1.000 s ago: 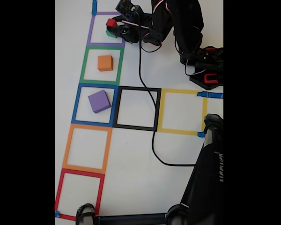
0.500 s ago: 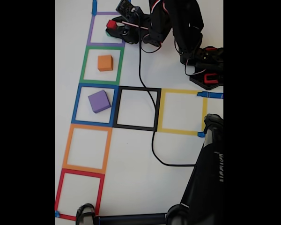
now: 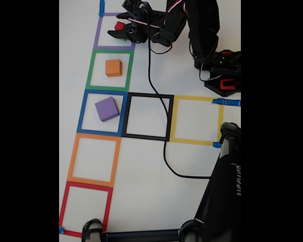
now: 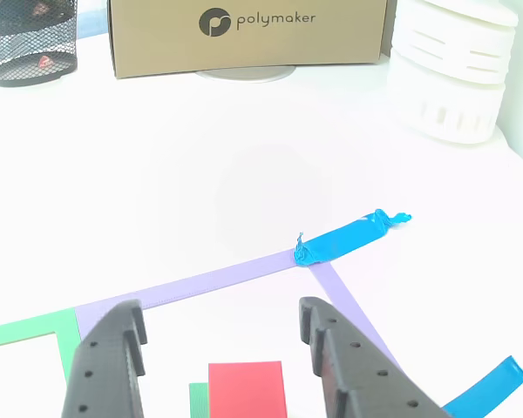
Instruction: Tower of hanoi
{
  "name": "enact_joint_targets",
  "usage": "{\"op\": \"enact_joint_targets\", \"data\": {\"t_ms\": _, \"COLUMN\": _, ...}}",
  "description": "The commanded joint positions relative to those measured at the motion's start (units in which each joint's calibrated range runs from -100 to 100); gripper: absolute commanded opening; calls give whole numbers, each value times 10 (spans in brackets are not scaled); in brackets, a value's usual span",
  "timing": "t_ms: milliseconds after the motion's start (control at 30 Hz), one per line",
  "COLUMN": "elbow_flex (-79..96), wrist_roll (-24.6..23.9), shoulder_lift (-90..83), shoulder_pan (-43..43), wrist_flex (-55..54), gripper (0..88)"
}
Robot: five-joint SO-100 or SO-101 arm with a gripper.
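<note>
Fixed view, left to right: the big purple cube [image 3: 107, 109] sits in the blue tape square, the orange cube [image 3: 113, 67] in the green one, both apart on the white desk [image 3: 192, 166]. Up top, spread fingers [image 4: 222, 335] straddle the small red cube [image 4: 246, 389] on the green cube [image 4: 198, 402], no longer clamped, so I'd judge the stacking is done.

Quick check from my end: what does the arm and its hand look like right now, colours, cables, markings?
The arm is black plastic with red-and-white wires near its top and a red patch at the base. A thin black cable trails from it across the table. In the other view, the hand shows two dark grey fingers dotted with rows of small holes. No readable markings.
</note>
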Motion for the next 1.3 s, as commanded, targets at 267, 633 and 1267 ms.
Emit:
{"op": "enact_joint_targets", "data": {"t_ms": 267, "elbow_flex": -132, "wrist_roll": 0, "shoulder_lift": -447, "shoulder_pan": -37, "wrist_flex": 688, "gripper": 13}}
{"op": "enact_joint_targets", "data": {"t_ms": 633, "elbow_flex": -635, "wrist_roll": 0, "shoulder_lift": -465, "shoulder_pan": -211, "wrist_flex": 1265, "gripper": 13}}
{"op": "enact_joint_targets", "data": {"t_ms": 1267, "elbow_flex": -714, "wrist_roll": 0, "shoulder_lift": -528, "shoulder_pan": -275, "wrist_flex": 1416, "gripper": 44}}
